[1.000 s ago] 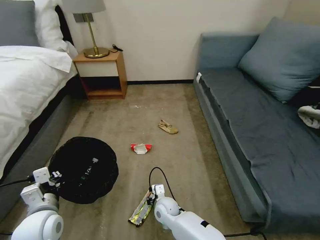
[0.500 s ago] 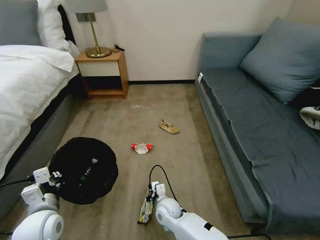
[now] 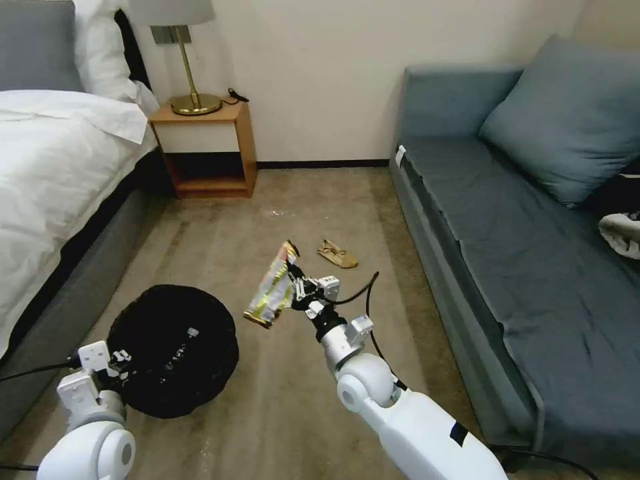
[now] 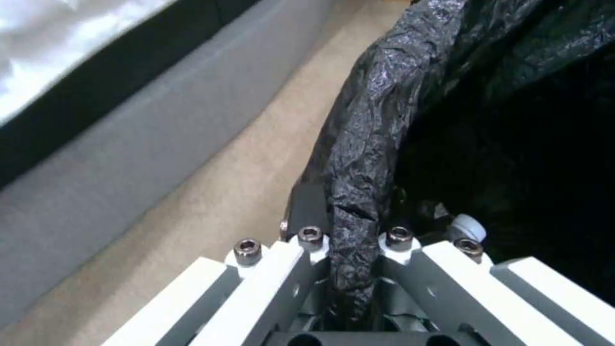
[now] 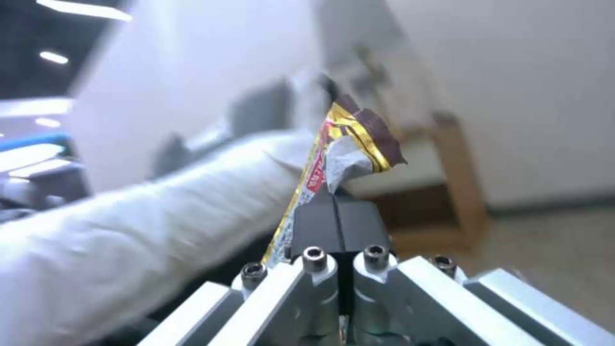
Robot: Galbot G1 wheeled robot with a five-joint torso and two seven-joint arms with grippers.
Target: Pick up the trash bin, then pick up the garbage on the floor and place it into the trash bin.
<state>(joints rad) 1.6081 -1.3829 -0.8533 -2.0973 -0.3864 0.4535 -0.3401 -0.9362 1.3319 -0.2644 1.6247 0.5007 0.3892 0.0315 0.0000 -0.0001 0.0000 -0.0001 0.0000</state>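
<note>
The right pincer (image 3: 294, 291) is carrying the long silver-yellow foil wrapper (image 3: 272, 292) through the air above the carpet. The step in hand, as I judge it, is to bring that wrapper over the mouth of the round, wide black trash bin lined with a crinkled black plastic bag (image 3: 175, 347) and let it fall inside. To do it well, the wrapper's hanging lower end should clear the bin's near rim first, and the pincer should be well over the dark opening before it lets go. The foil is light and stiff, so it may catch on the bag's lip or flutter out if released at the edge.

In the right wrist view the right pincer (image 5: 336, 211) has its two dark pads pressed flat together, with the wrapper (image 5: 333, 154) pinched at its side edge and its torn brown-gold end standing up past the fingertips. The wrapper hangs just to the bin side of this pincer, and the bin sits lower and well apart from it, toward the bed.

The left pincer (image 4: 351, 269) is closed on the bin's rim, the wrinkled bag (image 4: 365, 158) squeezed between its fingers, so the bin is held at its edge nearest the bed.

A tan paper piece (image 3: 336, 254) lies on the floor just beyond the right pincer.
</note>
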